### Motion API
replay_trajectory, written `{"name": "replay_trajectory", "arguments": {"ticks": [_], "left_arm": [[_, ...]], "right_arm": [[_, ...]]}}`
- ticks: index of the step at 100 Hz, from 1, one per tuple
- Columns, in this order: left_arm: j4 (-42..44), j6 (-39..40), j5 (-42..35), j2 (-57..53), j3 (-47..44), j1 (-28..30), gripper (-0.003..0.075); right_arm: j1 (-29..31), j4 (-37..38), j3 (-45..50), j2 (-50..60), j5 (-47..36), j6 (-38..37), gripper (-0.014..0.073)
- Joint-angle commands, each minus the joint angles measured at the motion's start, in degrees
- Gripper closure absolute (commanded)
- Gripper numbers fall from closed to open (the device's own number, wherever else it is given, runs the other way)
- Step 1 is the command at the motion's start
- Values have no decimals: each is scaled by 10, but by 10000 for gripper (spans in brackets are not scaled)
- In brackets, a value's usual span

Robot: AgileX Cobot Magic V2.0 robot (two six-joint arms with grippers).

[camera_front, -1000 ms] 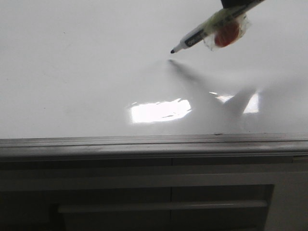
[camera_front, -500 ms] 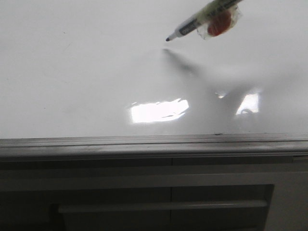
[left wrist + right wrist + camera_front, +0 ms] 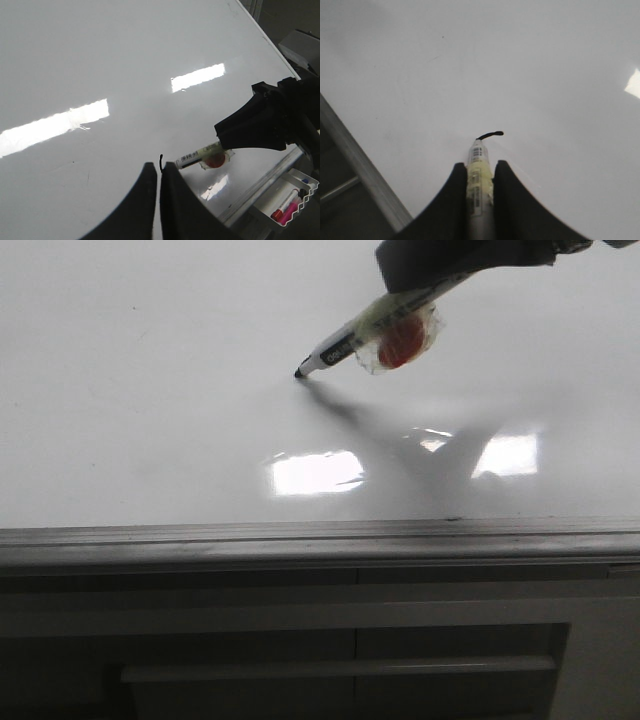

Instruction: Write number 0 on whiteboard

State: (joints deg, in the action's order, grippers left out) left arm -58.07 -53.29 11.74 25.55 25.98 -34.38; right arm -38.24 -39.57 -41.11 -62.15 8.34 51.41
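The whiteboard is glossy white and fills the front view. My right gripper is shut on a black-tipped marker with a yellowish barrel and a red blob taped to it. The marker's tip touches the board. A short curved black stroke runs from the tip; it also shows in the left wrist view. No full outline of the number 0 shows, only this stroke. My left gripper is shut and empty, held away from the marker, out of the front view.
A grey metal rail edges the board's near side, with a dark panelled cabinet front below it. A bright light glare lies on the board. A white tray with spare markers hangs off the rail.
The marker has moved left and down onto the board; its tip, which was in the air, now touches the surface. The right gripper's dark body has come into the front view.
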Motion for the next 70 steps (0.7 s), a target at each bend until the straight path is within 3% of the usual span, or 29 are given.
{"name": "replay_trajectory", "arguments": {"ticks": [1, 33, 70], "left_arm": [[-16, 6, -22, 2, 17, 0, 740], [-29, 6, -22, 2, 17, 0, 740], [-29, 6, -22, 2, 17, 0, 740]], "right_arm": [[0, -4, -18, 4, 8, 0, 662], [13, -4, -18, 14, 83, 0, 658], [109, 45, -18, 60, 140, -41, 657]]}}
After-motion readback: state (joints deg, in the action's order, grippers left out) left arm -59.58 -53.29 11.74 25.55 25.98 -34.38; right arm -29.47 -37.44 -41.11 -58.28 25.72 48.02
